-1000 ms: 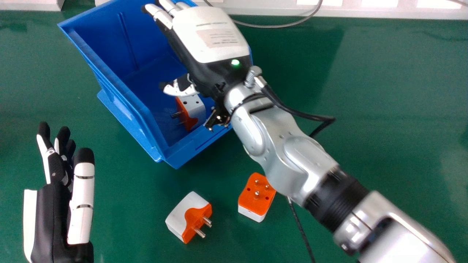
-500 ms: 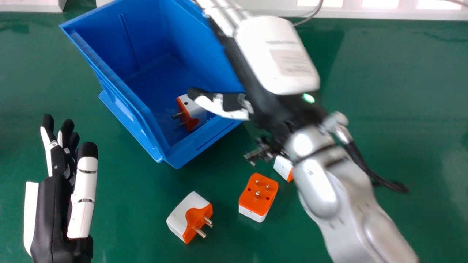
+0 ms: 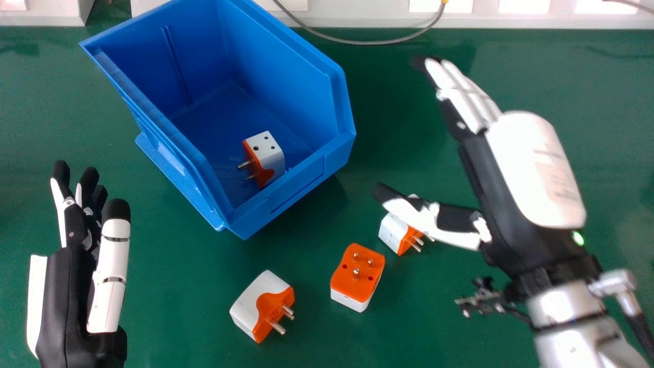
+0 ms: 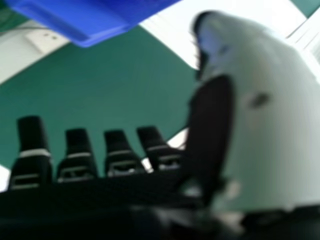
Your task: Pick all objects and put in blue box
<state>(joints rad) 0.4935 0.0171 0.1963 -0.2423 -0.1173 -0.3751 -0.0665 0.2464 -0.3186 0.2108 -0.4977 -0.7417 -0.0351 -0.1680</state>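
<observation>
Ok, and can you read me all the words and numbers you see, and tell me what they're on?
Back of the right hand: faint lines of print, too blurred to read.
No other words or numbers can be made out, not on the blue box or the four plug adapters.

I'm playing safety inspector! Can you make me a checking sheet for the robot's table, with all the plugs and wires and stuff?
Surface: green table.
Job's things: left plug, middle plug and right plug on the table; fourth plug inside the blue box.
Clutter: nothing seen.
Left hand: open, holding nothing.
Right hand: open, empty, thumb partly covering the right plug in the head view.
Cables: grey cable along the table's back edge.
Surroundings: white ledge behind the table.
</observation>
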